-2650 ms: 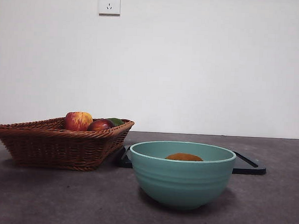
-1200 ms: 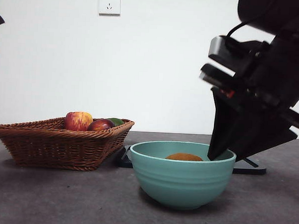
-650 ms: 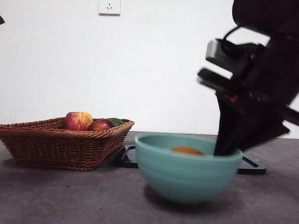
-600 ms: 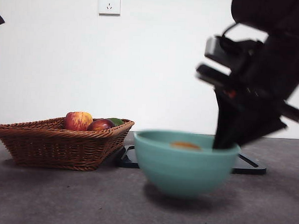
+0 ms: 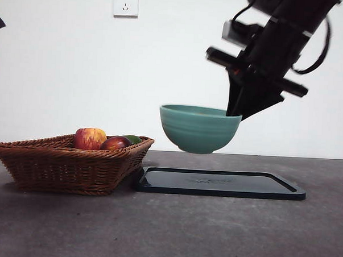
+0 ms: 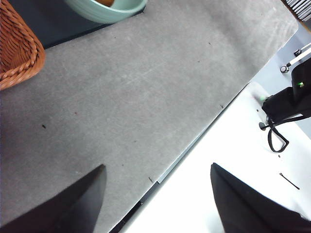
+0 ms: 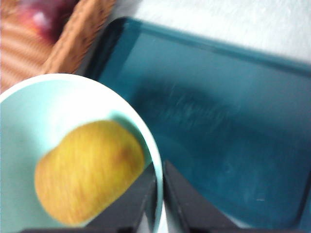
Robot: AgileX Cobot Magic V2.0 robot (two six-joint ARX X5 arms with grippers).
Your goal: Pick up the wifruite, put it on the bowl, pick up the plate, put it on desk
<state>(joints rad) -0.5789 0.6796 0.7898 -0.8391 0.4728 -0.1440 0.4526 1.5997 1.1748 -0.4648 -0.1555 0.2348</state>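
Right gripper (image 7: pixel 159 194) clamped on the rim of the bowl (image 5: pixel 199 128), held in the air above the dark tray (image 5: pixel 220 183). Brown fruit (image 7: pixel 90 172) inside. Left gripper (image 6: pixel 158 204) idle over the worktop (image 6: pixel 136 97), fingers apart.

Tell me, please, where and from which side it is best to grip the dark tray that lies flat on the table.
Probably its raised rim. The dark tray lies flat on the desk with low walls, so one jaw inside and one outside a wall, coming from above, seems best. The long front edge looks freest; the wicker basket crowds one end, and the right gripper holds the bowl above it.
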